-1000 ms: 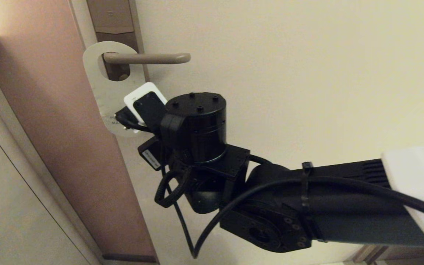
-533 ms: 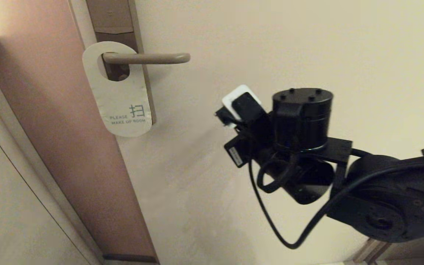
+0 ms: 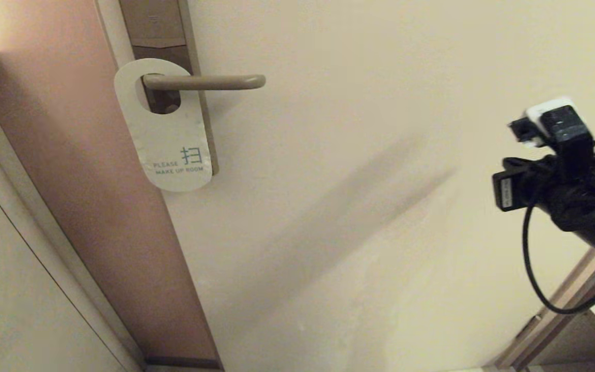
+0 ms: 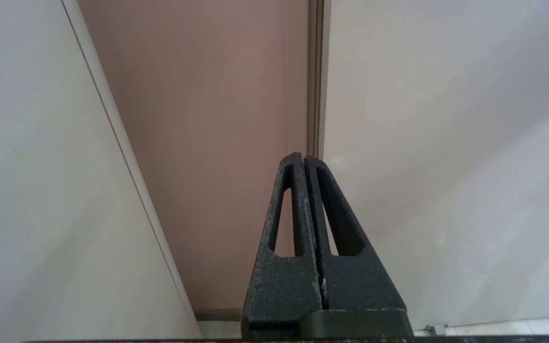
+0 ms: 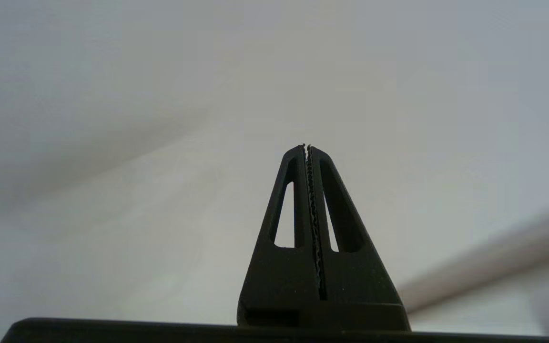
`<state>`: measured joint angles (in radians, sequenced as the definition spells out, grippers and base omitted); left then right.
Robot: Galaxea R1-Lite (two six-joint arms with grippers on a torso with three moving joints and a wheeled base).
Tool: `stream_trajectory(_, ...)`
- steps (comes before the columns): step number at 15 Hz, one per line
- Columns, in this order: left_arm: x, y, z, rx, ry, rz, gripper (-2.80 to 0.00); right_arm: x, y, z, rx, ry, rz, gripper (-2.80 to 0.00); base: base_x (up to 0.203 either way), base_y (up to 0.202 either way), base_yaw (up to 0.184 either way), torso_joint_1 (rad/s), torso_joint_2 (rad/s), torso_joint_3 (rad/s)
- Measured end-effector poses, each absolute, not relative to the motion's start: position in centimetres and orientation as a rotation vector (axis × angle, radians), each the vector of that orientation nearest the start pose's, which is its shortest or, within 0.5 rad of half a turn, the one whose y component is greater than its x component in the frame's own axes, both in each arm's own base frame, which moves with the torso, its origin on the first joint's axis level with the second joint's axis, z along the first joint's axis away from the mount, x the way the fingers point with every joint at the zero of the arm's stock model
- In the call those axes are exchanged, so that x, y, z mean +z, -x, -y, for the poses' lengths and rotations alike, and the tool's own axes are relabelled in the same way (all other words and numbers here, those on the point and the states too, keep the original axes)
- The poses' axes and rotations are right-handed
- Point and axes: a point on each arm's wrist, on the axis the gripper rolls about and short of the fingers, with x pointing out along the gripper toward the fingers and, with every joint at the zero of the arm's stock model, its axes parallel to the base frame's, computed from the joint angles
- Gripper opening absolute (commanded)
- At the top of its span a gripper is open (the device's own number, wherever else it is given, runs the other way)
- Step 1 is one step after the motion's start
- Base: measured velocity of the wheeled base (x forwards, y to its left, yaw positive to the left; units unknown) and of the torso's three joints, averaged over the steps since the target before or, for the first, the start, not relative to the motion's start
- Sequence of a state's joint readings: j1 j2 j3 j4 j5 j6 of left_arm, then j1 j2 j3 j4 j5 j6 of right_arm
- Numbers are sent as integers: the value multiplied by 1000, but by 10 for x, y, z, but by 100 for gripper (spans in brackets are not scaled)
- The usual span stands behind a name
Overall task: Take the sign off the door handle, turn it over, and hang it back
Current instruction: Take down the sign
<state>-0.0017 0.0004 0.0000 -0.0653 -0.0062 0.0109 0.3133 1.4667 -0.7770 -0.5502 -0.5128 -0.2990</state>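
Sign (image 3: 166,134) hung on door handle (image 3: 204,81), upper left of head view, off-white "PLEASE MAKE UP ROOM" face out, lever thru its oval hole. Right gripper (image 5: 307,147) clenched, empty, facing plain door; its arm at frame's right edge, well apart from sign. Left gripper (image 4: 304,157) clenched, empty, near door edge.

carrier: door handle (image 3: 209,81), level bar on brown plate (image 3: 160,31) | load: sign (image 3: 166,134) hung by its hole, off-white MAKE UP ROOM face out | sign hangs below handle, over plate
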Motion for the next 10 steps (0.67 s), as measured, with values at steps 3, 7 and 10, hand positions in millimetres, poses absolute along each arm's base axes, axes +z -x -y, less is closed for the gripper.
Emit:
stream_trajectory(3,82,23,0,-7,-11,65,-280,235,-215,-35,-288,261,-133,-280,0,0,0,0,0,0)
stream_trajectory(7,82,23,0,-8,-11,65,-280,218,-172,-13,-356,192,-140,-280,0,0,0,0,0,0)
stream_trajectory(10,82,23,0,-8,-11,65,-280,196,-130,-2,-352,131,-134,-280,0,0,0,0,0,0)
